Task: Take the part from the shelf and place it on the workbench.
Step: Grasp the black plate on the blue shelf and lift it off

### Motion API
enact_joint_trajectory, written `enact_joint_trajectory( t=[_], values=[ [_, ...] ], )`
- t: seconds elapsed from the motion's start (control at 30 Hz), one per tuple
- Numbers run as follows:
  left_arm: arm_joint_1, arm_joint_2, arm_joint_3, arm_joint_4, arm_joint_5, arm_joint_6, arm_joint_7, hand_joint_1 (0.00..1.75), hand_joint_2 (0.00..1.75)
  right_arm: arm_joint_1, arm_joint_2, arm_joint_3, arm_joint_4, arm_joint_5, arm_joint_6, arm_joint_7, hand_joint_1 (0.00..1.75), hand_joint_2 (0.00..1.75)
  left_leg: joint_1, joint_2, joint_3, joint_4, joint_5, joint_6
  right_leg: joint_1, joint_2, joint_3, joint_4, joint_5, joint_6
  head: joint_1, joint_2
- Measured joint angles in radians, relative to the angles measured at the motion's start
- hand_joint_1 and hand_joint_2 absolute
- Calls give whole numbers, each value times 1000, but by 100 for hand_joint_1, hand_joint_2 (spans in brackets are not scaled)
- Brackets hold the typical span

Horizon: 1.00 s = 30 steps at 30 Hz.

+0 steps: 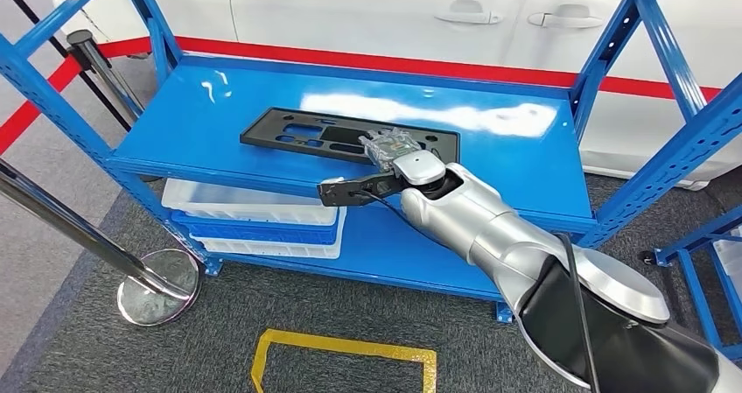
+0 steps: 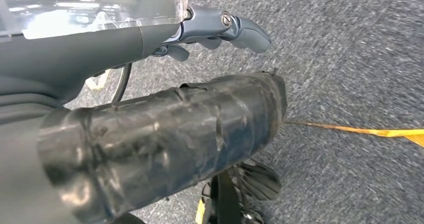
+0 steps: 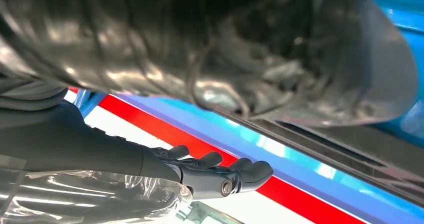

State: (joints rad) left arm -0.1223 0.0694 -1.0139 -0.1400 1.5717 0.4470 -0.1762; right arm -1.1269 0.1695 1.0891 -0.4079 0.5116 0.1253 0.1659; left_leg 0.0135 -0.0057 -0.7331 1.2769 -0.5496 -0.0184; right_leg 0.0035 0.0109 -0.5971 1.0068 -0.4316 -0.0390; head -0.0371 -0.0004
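Head view: right hand (image 1: pixel 391 150), fingers extended and apart, reaches onto the black plastic frame (image 1: pixel 308 133) lying flat on the blue shelf (image 1: pixel 201 122), likely to grasp it.

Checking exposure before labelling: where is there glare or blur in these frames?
Head view: white glare streaks on the glossy blue shelf top behind the flat black plastic part. Right wrist view: thumb blurred, right hand sharper. Left wrist view: carpet slightly smeared.

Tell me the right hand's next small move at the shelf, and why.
Probably ease the right hand down and close it on the near edge of the black part. The part lies flat on the blue shelf, the hand at its right end, grip not evident.
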Motion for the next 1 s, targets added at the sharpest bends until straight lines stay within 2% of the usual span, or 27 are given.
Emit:
enact_joint_trajectory(
  t=[0.03, 0.07, 0.1, 0.13, 0.2, 0.3, 0.37, 0.43, 0.47, 0.5, 0.53, 0.57, 0.63, 0.67, 0.73, 0.8, 0.83, 0.87, 0.93, 0.97, 1.0],
  values=[
    [1, 0, 0, 0, 0, 0, 0, 0, 0, 1, 0, 0, 0, 0, 0, 0, 0, 0, 0, 0, 12, -40, 36, 1, 0, 1, 4, 3, -5, 0, 0, 0],
    [1, 0, 0, 0, 0, 0, 0, 0, 0, 2, 0, 0, 0, 0, 0, 0, 0, 0, 0, 1, 37, -105, 78, 3, 0, 2, 8, 6, -10, 2, 0, 0],
    [1, 0, 0, 0, 0, 0, 0, 0, 0, 1, 0, 0, 0, 1, 0, 0, 0, 0, -2, 1, 66, -167, 108, 7, 2, 2, 11, 9, -16, 4, 0, 0],
    [-1, 0, 0, 1, 0, 0, 0, 0, 0, 0, -1, 0, 0, 2, 1, 1, 0, 0, -4, 0, 89, -218, 124, 11, 3, 2, 12, 12, -21, 8, 0, 0],
    [-3, 0, -1, 1, 0, 1, 0, 0, 0, 0, -2, 0, 1, 5, 5, 2, 0, 0, -9, -1, 106, -253, 120, 19, 5, 2, 9, 15, -24, 15, 1, 0],
    [-3, 0, -2, 1, 0, 1, 1, 0, 0, 1, -4, 0, 2, 8, 7, 6, 0, 0, -3, -1, 115, -265, 119, 33, 5, 1, 5, 28, -38, 30, 2, 0],
    [-2, 0, -2, 2, 0, 2, 2, 0, 0, 1, -8, 0, 2, 9, 8, 6, 0, 0, 0, 1, 124, -272, 117, 42, 2, -1, -34, 111, -79, 40, 4, 0],
    [-2, 0, -2, 2, 0, 3, 4, 0, 0, 6, -12, 0, 3, 9, 8, 6, 0, 0, 0, 1, 128, -272, 113, 49, -3, -2, -109, 244, -129, 46, 5, 0],
    [-3, 0, -2, 2, 0, 3, 4, 0, 0, 10, -14, 0, 4, 9, 9, 6, 0, 44, 0, 0, 130, -271, 111, 50, -5, -2, -140, 290, -136, 48, 5, 0],
    [-3, 0, -2, 2, 0, 3, 5, 0, 0, 14, -16, 0, 5, 9, 9, 6, 0, 87, 0, -1, 132, -270, 108, 50, -8, -3, -155, 303, -126, 49, 5, 0],
    [-2, 0, -2, 2, 0, 3, 6, 0, 0, 16, -17, 0, 5, 9, 10, 6, 0, 131, 1, -2, 135, -267, 103, 49, -10, -3, -150, 277, -96, 49, 5, 0],
    [-2, 0, -2, 2, 0, 3, 6, 0, 0, 17, -17, 0, 6, 9, 10, 6, 0, 175, 1, -2, 140, -265, 98, 47, -12, -3, -127, 217, -54, 48, 5, 0],
    [-2, 0, -2, 2, 0, 3, 7, 0, 0, 16, -18, 0, 6, 9, 10, 6, 0, 175, -1, -3, 146, -258, 87, 40, -10, -2, -66, 87, 2, 45, 5, 0],
    [-2, 0, -2, 2, 0, 4, 7, 0, 0, 16, -19, 0, 6, 9, 10, 6, 0, 175, -2, -4, 146, -256, 84, 35, -9, -2, -47, 49, 10, 42, 4, 0],
    [-3, 1, -3, 2, 0, 4, 7, 0, 0, 17, -19, 0, 6, 9, 10, 6, 0, 87, -3, -4, 145, -256, 81, 25, -5, -1, -37, 28, 5, 36, 3, 0],
    [-3, 0, -3, 2, 0, 4, 6, 0, 0, 18, -20, 0, 6, 9, 10, 6, 0, 0, 0, -3, 143, -251, 72, 15, -7, 0, -32, 23, 6, 24, 2, 0],
    [-3, 0, -3, 2, 0, 4, 6, 0, 0, 18, -21, 0, 6, 10, 10, 6, 0, 44, 2, -2, 137, -234, 59, 11, -8, 1, -28, 18, 6, 18, 2, 0],
    [-3, 0, -3, 2, 0, 4, 5, 0, 0, 18, -21, 0, 5, 11, 10, 6, 0, 87, 3, -1, 117, -190, 36, 8, -9, 0, -23, 15, 6, 13, 0, 0],
    [-4, 1, -4, 2, 0, 4, 4, 0, 0, 19, -21, 0, 6, 13, 11, 6, 0, 175, 3, 0, 51, -58, -19, 3, -7, 0, -18, 15, 1, 6, -2, 0],
    [-3, 2, -4, 2, 0, 4, 4, 0, 0, 22, -21, 0, 6, 14, 12, 6, 0, 175, 3, 0, 14, 4, -37, 2, -6, 0, -16, 16, -2, 3, -2, 0],
    [-2, 3, -4, 2, 0, 4, 4, 0, 0, 24, -21, 0, 6, 15, 12, 6, 0, 175, 3, 0, -7, 33, -35, 1, -5, 0, -14, 18, -5, 2, -2, 0]
  ],
)
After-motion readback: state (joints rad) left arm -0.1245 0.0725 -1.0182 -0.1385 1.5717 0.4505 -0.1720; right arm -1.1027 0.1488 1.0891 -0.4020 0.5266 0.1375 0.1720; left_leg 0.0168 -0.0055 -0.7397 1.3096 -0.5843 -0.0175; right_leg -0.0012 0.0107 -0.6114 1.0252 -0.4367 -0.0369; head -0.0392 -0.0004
